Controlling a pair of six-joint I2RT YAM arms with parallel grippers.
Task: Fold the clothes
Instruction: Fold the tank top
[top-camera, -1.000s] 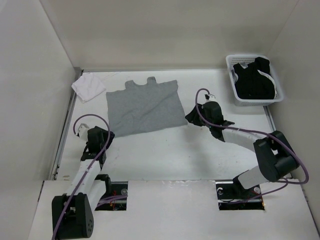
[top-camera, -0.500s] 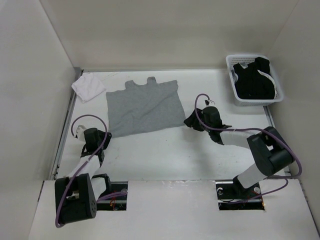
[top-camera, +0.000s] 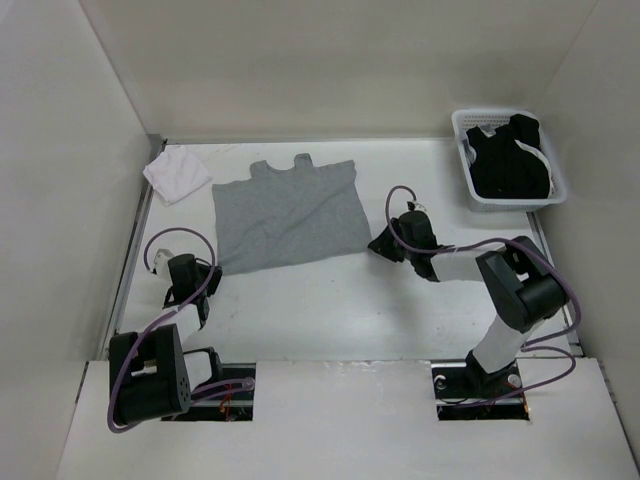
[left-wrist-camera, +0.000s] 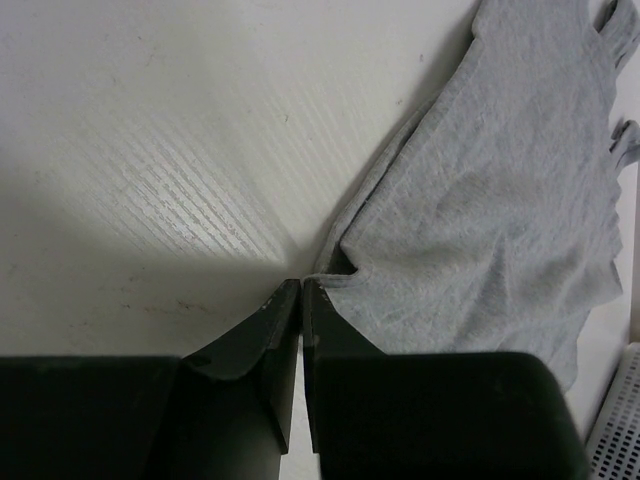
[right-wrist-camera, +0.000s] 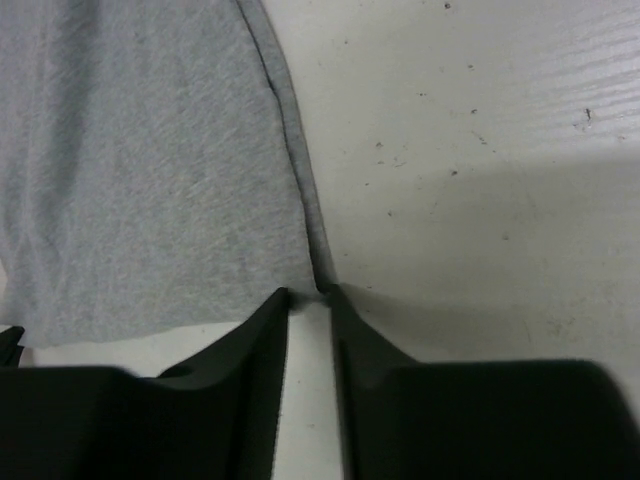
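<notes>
One white basket (top-camera: 466, 150) sits at two o'clock in the overhead view, with a black garment (top-camera: 510, 160) with white trim bundled inside it. Outside any container, the grey tank top (top-camera: 288, 210) lies flat on the table (top-camera: 330, 300), neckline toward twelve. At its seven o'clock corner the left gripper (left-wrist-camera: 301, 283) is pressed together, the hem touching its tips; whether cloth is caught cannot be told. At the five o'clock corner the right gripper (right-wrist-camera: 310, 292) stands slightly spread, the hem corner at its gap. A small white cloth (top-camera: 177, 175) lies at ten o'clock.
</notes>
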